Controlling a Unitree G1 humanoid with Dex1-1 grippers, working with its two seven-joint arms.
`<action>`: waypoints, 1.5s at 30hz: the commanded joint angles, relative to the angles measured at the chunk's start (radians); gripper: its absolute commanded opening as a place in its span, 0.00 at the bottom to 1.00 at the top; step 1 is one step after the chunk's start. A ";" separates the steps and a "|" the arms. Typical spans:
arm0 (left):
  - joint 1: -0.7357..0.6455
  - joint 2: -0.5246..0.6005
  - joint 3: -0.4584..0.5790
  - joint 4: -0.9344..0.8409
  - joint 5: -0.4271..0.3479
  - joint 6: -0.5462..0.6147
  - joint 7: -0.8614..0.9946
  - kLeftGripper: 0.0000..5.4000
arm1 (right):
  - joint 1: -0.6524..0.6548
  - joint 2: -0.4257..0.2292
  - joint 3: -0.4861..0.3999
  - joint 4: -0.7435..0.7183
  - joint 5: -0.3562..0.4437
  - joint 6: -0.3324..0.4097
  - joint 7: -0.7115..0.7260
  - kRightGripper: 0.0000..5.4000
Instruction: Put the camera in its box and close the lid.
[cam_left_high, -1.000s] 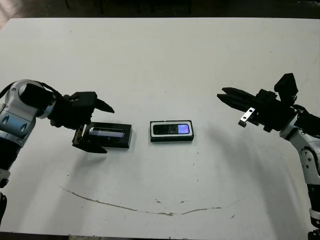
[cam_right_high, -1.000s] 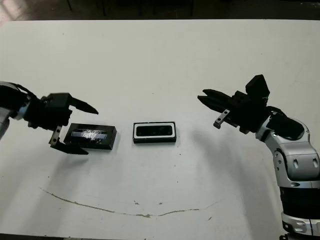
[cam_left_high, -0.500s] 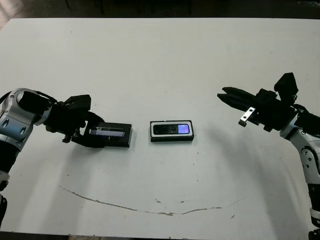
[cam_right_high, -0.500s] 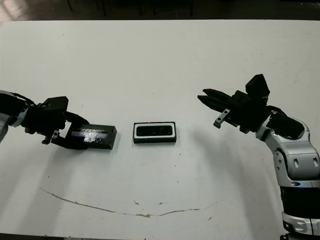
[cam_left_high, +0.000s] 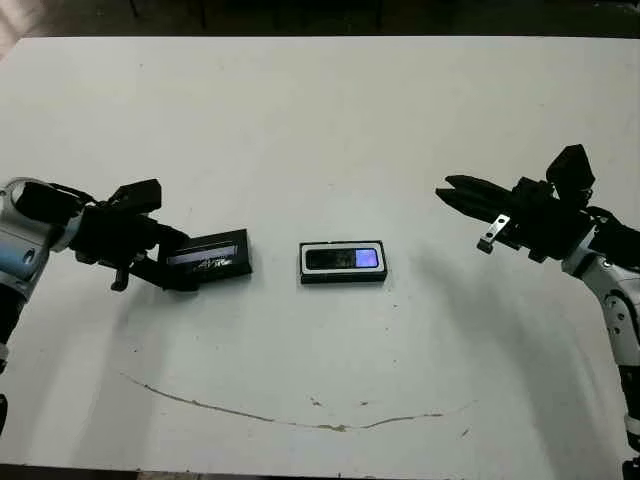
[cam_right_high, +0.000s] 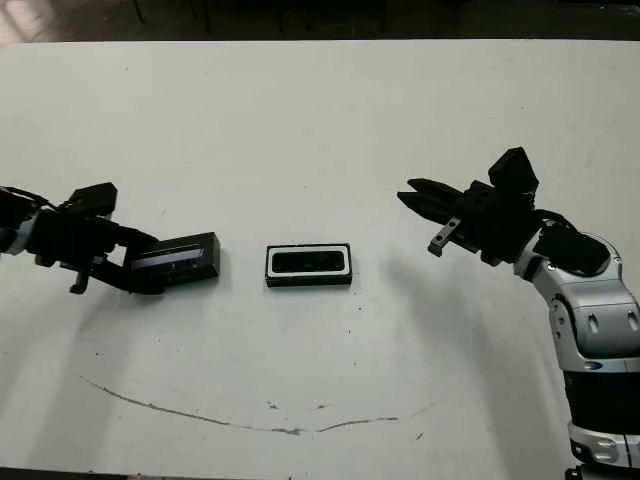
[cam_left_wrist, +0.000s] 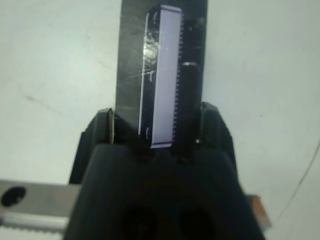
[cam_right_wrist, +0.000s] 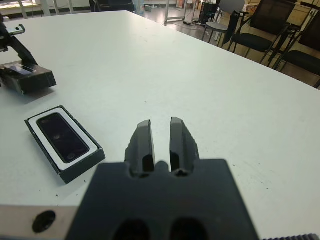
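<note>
Lid (cam_left_high: 209, 260) in left pincer (cam_left_high: 165, 266)

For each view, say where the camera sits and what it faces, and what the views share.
Left and right eye views: on the head, looking down at the white table; both arms show, the left gripper on the lid, the right gripper hanging empty.
Left wrist view: on the left wrist, looking along its fingers clamped on the lid.
Right wrist view: on the right wrist, looking across the table past its near-closed fingers.
Shared: the right wrist and head views show the camera lying in the box; every view shows the lid.
</note>
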 joint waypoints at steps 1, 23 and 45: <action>0.065 -0.028 0.097 -0.041 -0.077 0.027 0.069 0.27 | 0.006 0.001 0.007 0.010 -0.002 0.015 -0.007 0.00; 0.116 -0.221 0.001 -0.323 -0.058 0.116 0.400 0.27 | 0.028 0.017 0.025 -0.001 -0.014 -0.018 -0.022 0.00; -0.107 -0.271 -0.215 -0.056 0.043 0.044 0.092 0.27 | 0.032 0.009 0.021 -0.012 -0.002 0.002 -0.006 0.00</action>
